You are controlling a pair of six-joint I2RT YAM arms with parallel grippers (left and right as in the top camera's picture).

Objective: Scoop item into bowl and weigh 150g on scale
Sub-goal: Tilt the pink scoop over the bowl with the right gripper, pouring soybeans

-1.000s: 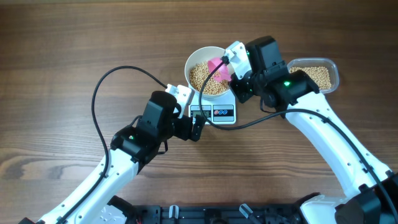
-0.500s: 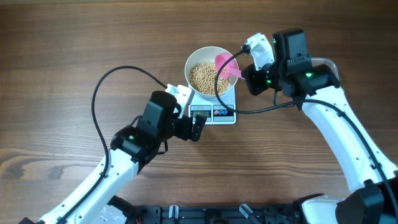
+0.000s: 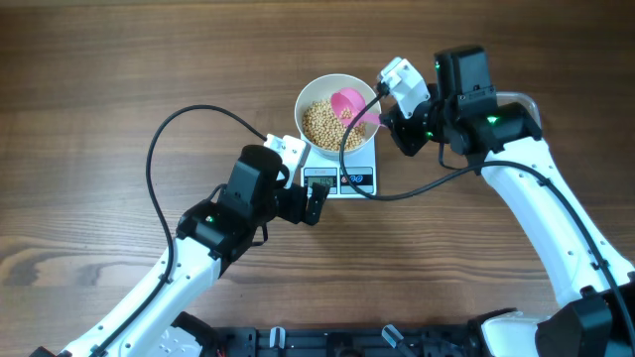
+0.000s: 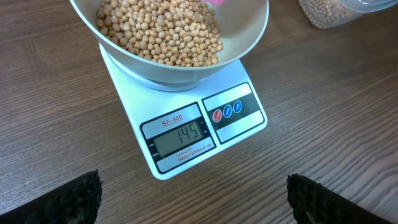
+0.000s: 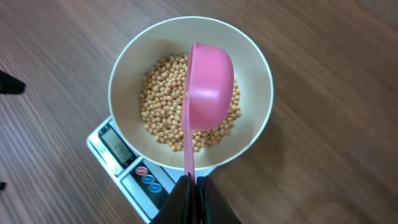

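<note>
Beans (image 5: 158, 106): heaped in white bowl (image 5: 255, 81), which sat on scale (image 4: 186, 134); display read 145. Pink scoop (image 5: 209, 84): tipped over the bowl, handle pinched tight in right gripper (image 5: 191, 190). Left gripper (image 4: 199, 202): jaws spread wide, empty, low before the scale's front edge.

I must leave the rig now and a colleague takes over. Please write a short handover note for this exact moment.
The left gripper is open and empty, hovering in front of the scale.
The right gripper is shut on the handle of the pink scoop, which is tipped over the bowl.
The bowl sits on the scale with the beans in it. More beans are in the clear tub nearby.
Done: most of the scooping; the display reads 145.
Left: add a few more beans to reach 150, probably one small scoop from the tub.
</note>
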